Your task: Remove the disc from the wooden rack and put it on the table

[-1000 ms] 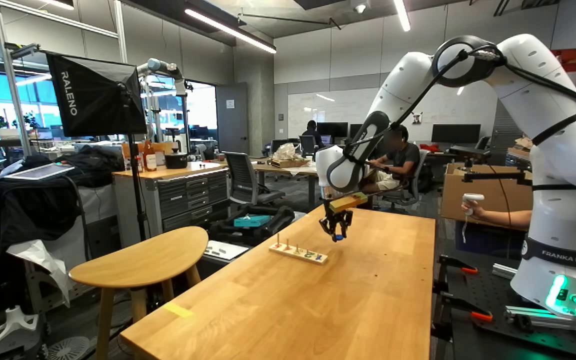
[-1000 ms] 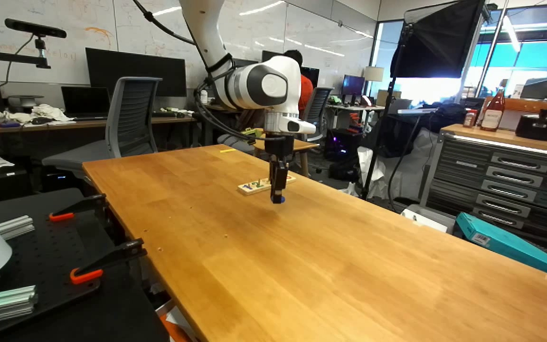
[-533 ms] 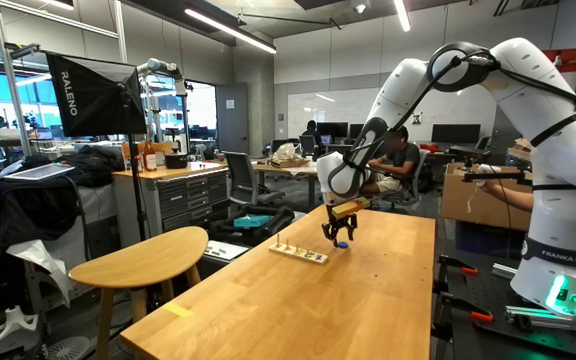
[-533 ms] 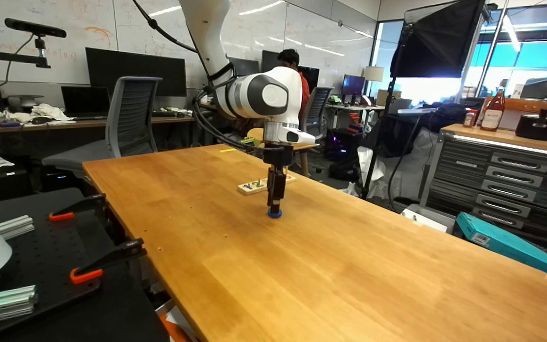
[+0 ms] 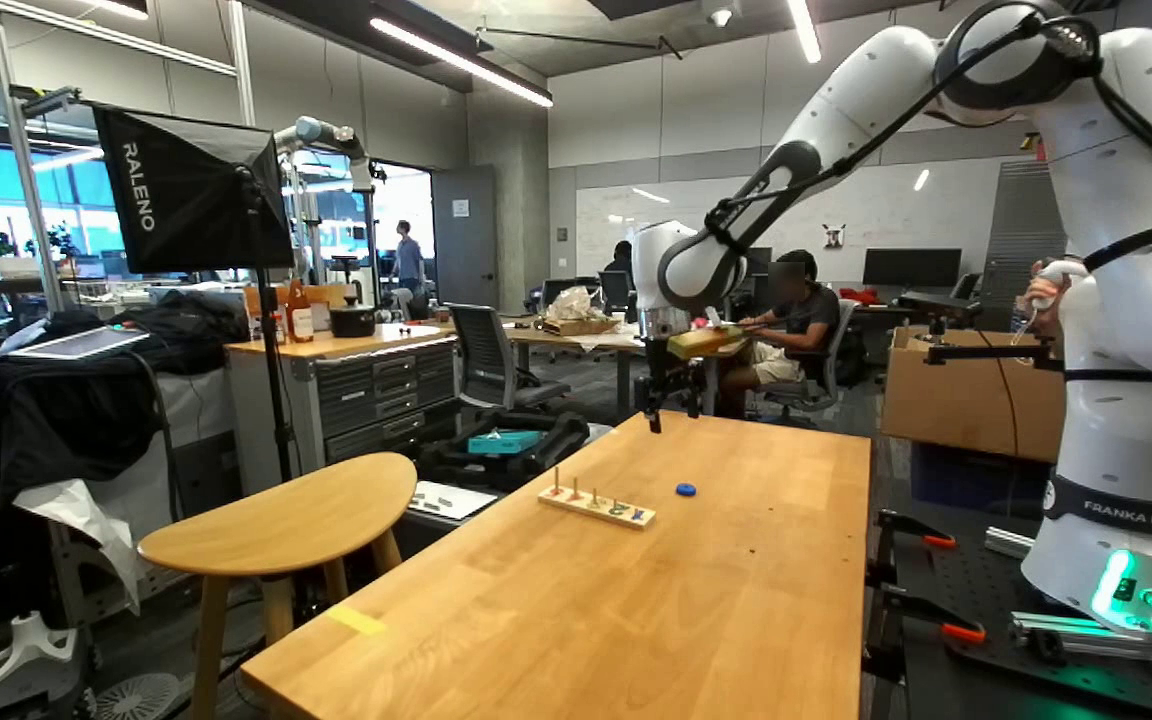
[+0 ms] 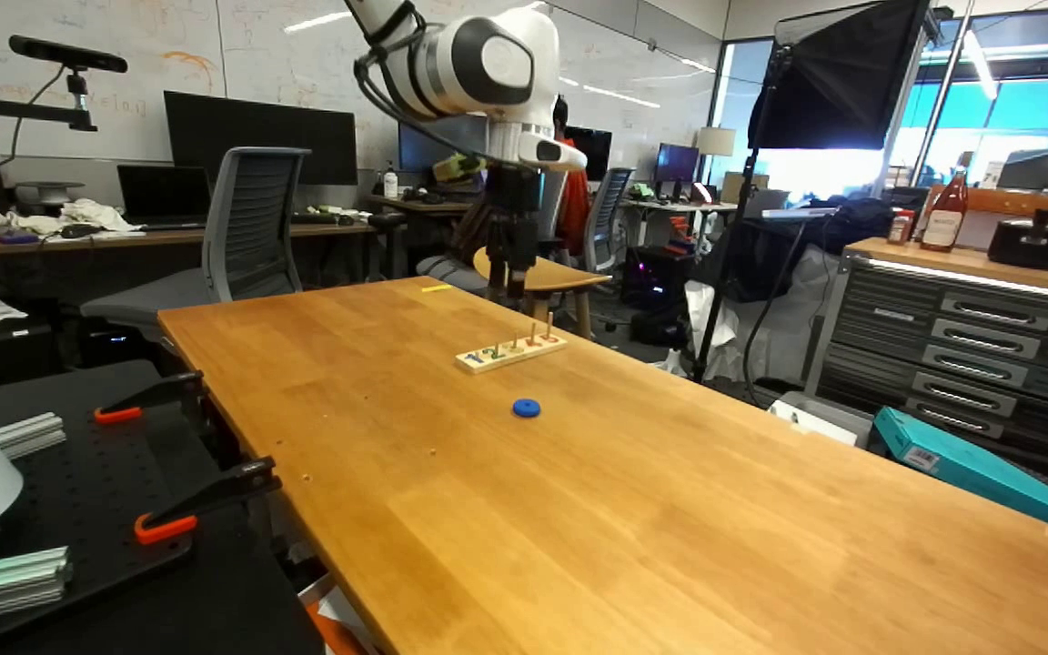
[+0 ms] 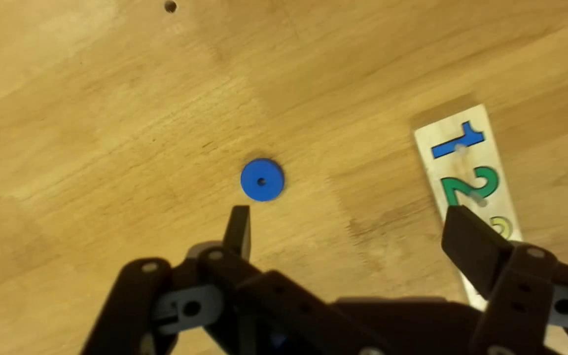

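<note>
Wrist view: looking past wide-parted jaws in the lower half, gripping nothing, onto a flat round blue disc [image 7: 262, 180] just left of centre, lying on the light-wood worktop [image 7: 116, 123], apart from a narrow pale-wood pegged rack [image 7: 466, 167] at right

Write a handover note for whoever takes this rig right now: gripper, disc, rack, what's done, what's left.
Gripper: open, holding nothing, hanging above the table.
Blue disc: lying flat on the table beside the wooden rack, not touching it.
Done: disc off the rack and on the table.
Left: apparently nothing for the task; I'd just leave the disc where it lies.
</note>
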{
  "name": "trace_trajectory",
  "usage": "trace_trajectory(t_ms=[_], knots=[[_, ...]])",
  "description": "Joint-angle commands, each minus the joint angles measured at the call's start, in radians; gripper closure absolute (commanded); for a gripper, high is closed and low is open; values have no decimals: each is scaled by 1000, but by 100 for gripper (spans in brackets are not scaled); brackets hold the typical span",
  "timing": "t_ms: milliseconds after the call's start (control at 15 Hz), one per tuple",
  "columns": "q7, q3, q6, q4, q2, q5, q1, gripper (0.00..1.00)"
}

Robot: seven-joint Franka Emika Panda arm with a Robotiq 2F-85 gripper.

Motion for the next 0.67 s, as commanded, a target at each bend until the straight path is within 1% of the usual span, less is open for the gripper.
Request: trace_trajectory(t_ms=[0,133,200,267,400,600], knots=[[-181,73,-155,-94,-235,36,-51,0],[-246,93,-265,-107,-336,57,-63,0],[-167,94,-194,-51,-214,24,-65,0],[-192,102,-235,-61,-262,32,-69,0],[-214,107,-261,-84,-320,40,-72,0],[-222,108,-261,-102,-327,40,-73,0]])
